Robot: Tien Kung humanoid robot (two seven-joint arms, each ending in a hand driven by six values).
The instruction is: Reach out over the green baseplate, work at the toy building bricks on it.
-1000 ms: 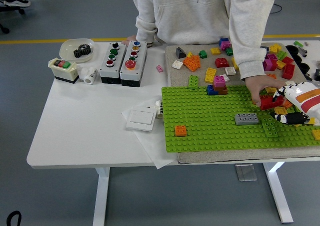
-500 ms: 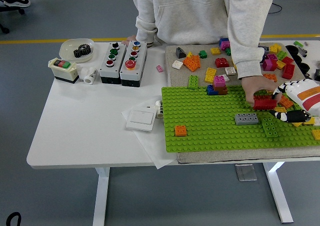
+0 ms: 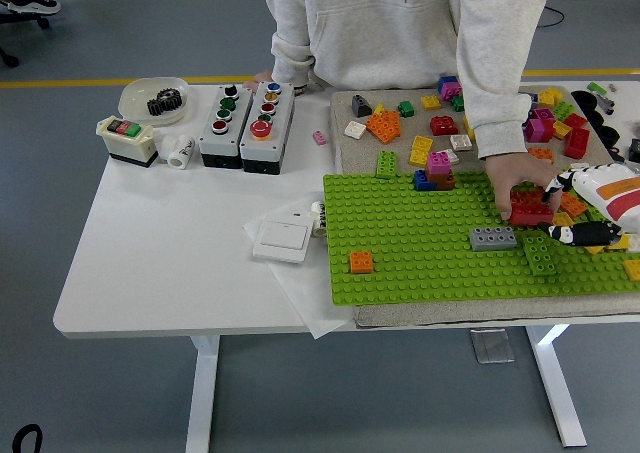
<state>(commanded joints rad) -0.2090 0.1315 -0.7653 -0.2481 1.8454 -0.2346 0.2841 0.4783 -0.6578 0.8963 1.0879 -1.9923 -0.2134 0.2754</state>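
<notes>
Green is the big baseplate [image 3: 420, 243], which lies on the right part of the white worktop [image 3: 170, 243]. On it stand a grey brick [image 3: 493, 238], a green brick [image 3: 541, 252] and a small orange brick [image 3: 361, 262]. A person's hand [image 3: 515, 178] reaches down from the far side and holds a red brick [image 3: 529, 210] on the baseplate, near its right end. The right robot hand [image 3: 590, 213] comes in from the right edge, just beside this red brick, with its fingers [image 3: 578, 235] loosely spread and nothing in them. Many loose bricks [image 3: 440, 123] lie behind the baseplate. Two button boxes [image 3: 245, 125] stand far to the left.
</notes>
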